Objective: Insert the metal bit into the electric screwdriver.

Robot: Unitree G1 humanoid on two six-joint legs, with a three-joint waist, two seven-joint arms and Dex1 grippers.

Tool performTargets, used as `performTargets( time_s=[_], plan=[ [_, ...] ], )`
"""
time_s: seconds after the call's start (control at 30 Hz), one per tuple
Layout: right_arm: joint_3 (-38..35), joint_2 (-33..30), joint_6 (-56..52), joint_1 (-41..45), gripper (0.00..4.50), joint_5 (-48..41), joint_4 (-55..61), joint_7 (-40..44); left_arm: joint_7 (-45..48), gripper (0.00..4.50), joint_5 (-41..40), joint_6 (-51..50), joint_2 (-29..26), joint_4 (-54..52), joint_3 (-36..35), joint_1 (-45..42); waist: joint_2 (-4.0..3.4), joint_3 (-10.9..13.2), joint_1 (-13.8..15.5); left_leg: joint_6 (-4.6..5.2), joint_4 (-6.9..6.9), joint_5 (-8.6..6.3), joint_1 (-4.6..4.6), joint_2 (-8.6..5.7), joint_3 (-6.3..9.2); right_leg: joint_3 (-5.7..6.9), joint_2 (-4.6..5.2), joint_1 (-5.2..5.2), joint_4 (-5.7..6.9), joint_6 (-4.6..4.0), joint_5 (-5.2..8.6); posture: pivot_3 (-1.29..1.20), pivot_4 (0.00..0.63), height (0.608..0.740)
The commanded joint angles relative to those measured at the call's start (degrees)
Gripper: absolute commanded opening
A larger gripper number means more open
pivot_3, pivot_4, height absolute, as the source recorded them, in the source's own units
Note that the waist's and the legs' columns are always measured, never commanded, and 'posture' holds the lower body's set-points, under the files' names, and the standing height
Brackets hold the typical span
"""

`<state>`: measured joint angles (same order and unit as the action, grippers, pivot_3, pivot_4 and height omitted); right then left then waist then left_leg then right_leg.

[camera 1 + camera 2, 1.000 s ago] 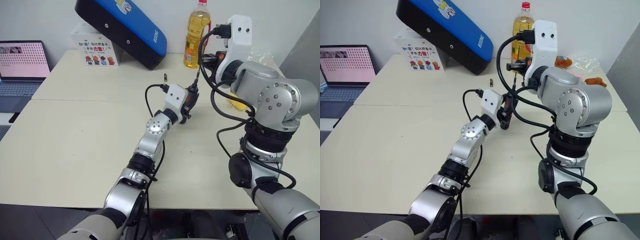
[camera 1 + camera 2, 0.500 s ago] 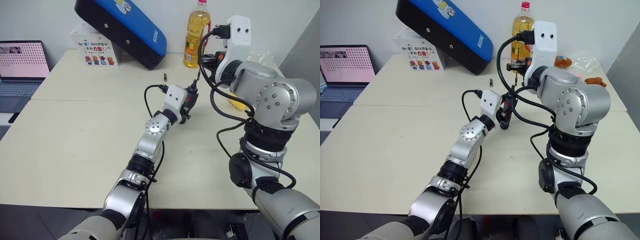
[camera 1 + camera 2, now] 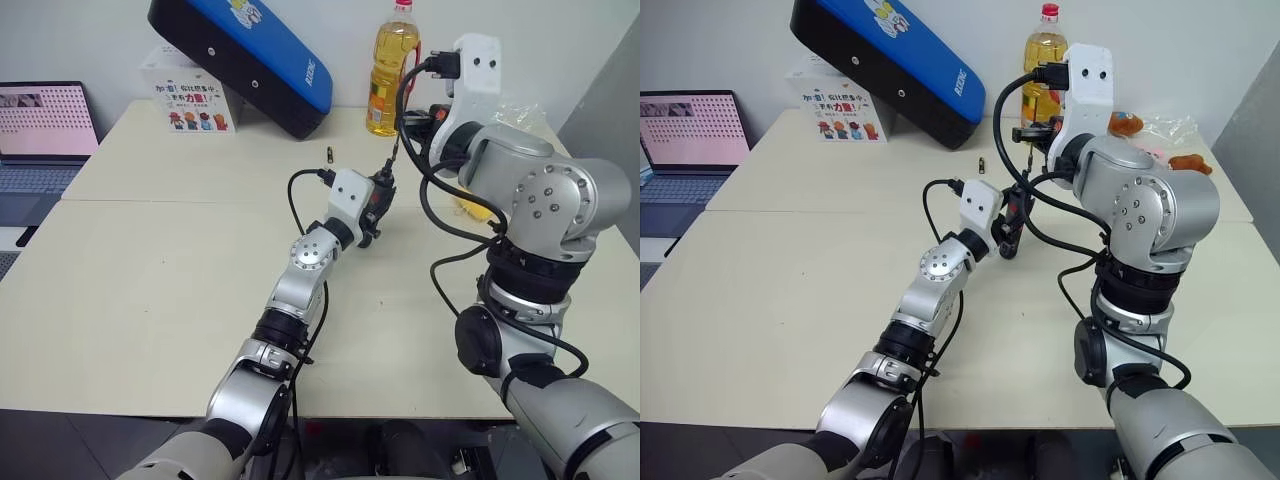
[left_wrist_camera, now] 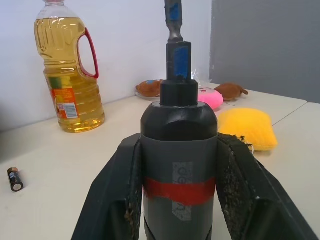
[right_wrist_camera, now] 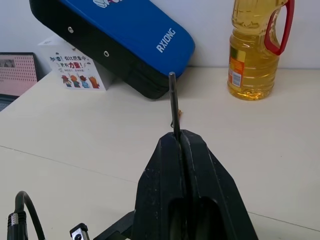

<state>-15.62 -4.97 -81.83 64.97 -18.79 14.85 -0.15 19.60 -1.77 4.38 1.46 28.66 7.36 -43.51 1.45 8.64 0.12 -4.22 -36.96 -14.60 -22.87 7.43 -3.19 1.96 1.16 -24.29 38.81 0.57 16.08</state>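
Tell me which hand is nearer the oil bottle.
Right. The right hand hangs just in front of the oil bottle, pinching the bit. The left hand sits lower and nearer the robot, gripping the screwdriver.

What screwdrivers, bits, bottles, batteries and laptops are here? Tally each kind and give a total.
electric screwdriver: 1
metal bit: 1
oil bottle: 1
battery: 1
laptop: 1
Total: 5

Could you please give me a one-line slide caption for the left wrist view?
Left gripper clamps the electric screwdriver, the metal bit rising from its tip.
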Motion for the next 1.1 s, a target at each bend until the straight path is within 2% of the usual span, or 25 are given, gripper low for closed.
performTargets(
  time_s=[0.03, 1.1],
  plan=[
    [-0.3, 0.0, -0.1, 2.5, 0.01, -0.7, 2.4, 0.3, 0.1, 1.65, 0.5, -0.3, 0.0, -0.1, 0.2, 0.1, 0.00, 0.0, 0.0, 0.00, 0.00, 0.00, 0.00, 0.00, 0.00, 0.00, 0.00, 0.00, 0.00, 0.00, 0.00, 0.00, 0.150, 0.740],
    [-0.4, -0.6, -1.6, 0.5, 0.01, -0.5, 3.9, 0.4, 0.1, 1.65, 0.6, -0.4, -0.1, -0.5, 0.4, 0.5, 0.00, 0.0, -0.1, 0.00, 0.01, 0.00, 0.00, 0.00, 0.00, 0.00, 0.00, 0.00, -0.02, 0.00, 0.00, 0.00, 0.150, 0.740]
  ],
)
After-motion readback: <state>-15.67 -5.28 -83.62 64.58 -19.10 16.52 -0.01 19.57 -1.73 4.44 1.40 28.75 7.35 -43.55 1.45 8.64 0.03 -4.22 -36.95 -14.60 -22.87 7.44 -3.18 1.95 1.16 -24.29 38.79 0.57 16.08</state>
